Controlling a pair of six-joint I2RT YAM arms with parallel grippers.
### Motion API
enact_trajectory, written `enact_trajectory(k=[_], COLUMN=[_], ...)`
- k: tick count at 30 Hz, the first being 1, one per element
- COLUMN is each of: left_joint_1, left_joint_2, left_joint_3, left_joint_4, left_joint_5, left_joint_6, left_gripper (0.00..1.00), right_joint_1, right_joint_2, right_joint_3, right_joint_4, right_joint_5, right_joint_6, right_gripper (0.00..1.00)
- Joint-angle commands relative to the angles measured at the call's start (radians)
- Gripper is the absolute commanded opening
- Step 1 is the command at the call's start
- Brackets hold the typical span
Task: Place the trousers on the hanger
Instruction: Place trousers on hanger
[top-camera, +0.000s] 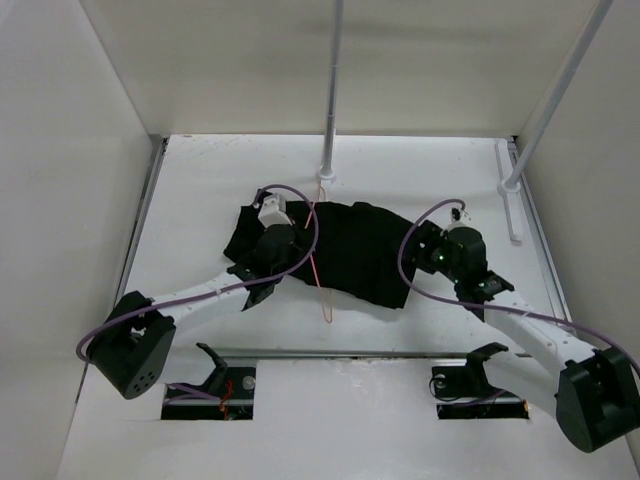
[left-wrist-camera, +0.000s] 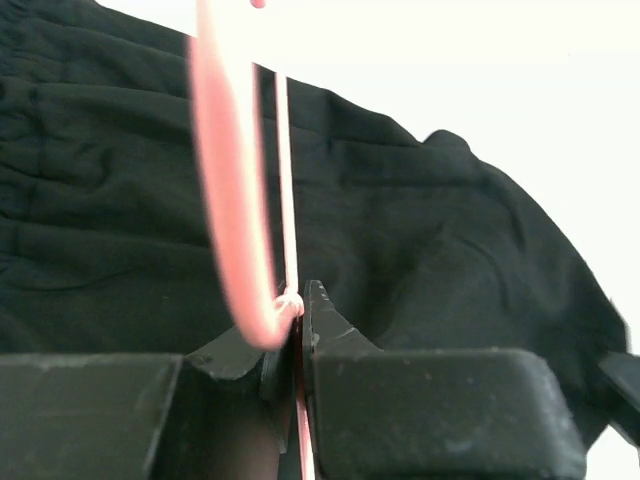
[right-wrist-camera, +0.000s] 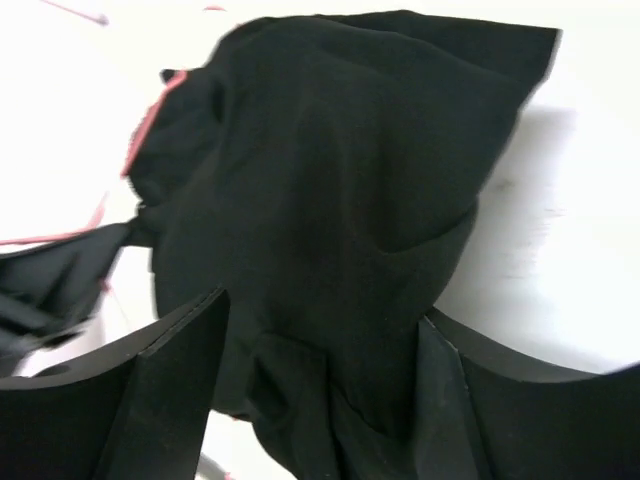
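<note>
The trousers (top-camera: 350, 250) lie mid-worktop (top-camera: 200, 180), the hanger (top-camera: 318, 262) across them, left tool (top-camera: 268, 212) and right tool (top-camera: 418, 240) at either side.

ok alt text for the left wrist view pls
Close-up of the left gripper pinched shut on a thin pink hanger rod, its curved part blurred in front. Behind it, black trousers lie rumpled on a white table.

Bright, overexposed bkgd; blurry wrist cams
</note>
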Motion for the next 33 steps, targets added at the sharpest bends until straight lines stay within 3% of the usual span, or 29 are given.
enact_trajectory(k=[1,6,12,16,21,25,27,29,30,31,33], left_joint_1=[-0.028,-0.06,-0.094,-0.127,-0.137,-0.138,-0.14,-0.143,-0.143,-0.144,-0.147], left_joint_2=[-0.033,-0.065,-0.084,-0.087,-0.075,-0.072,-0.069,-0.064,-0.061,-0.058,-0.047], left_joint_3=[0.062,0.088,0.153,0.187,0.205,0.237,0.252,0.26,0.263,0.266,0.274], left_joint_4=[0.057,0.041,-0.017,-0.046,-0.051,-0.069,-0.078,-0.081,-0.081,-0.084,-0.087], left_joint_5=[-0.006,-0.004,-0.015,-0.056,-0.07,-0.07,-0.07,-0.067,-0.064,-0.062,-0.059], left_joint_6=[0.01,0.017,0.054,0.103,0.123,0.137,0.14,0.14,0.14,0.139,0.137], left_gripper=[0.03,0.03,0.03,0.03,0.03,0.03,0.03,0.03,0.03,0.03,0.03], right_joint_1=[-0.005,0.098,0.205,0.236,0.228,0.228,0.234,0.248,0.271,0.291,0.372], right_joint_2=[-0.051,-0.208,-0.254,-0.28,-0.349,-0.328,-0.329,-0.36,-0.369,-0.366,-0.325], right_joint_3=[0.071,0.129,0.203,0.257,0.271,0.289,0.288,0.269,0.258,0.249,0.223], right_joint_4=[-0.068,-0.179,-0.294,-0.394,-0.432,-0.425,-0.423,-0.393,-0.345,-0.304,-0.174], right_joint_5=[0.092,0.23,0.362,0.52,0.517,0.439,0.477,0.471,0.413,0.361,0.228], right_joint_6=[-0.1,-0.175,-0.207,-0.269,-0.29,-0.292,-0.281,-0.257,-0.243,-0.232,-0.192], right_gripper=[0.72,0.73,0.74,0.81,0.84,0.77,0.77,0.63,0.42,0.32,0.23])
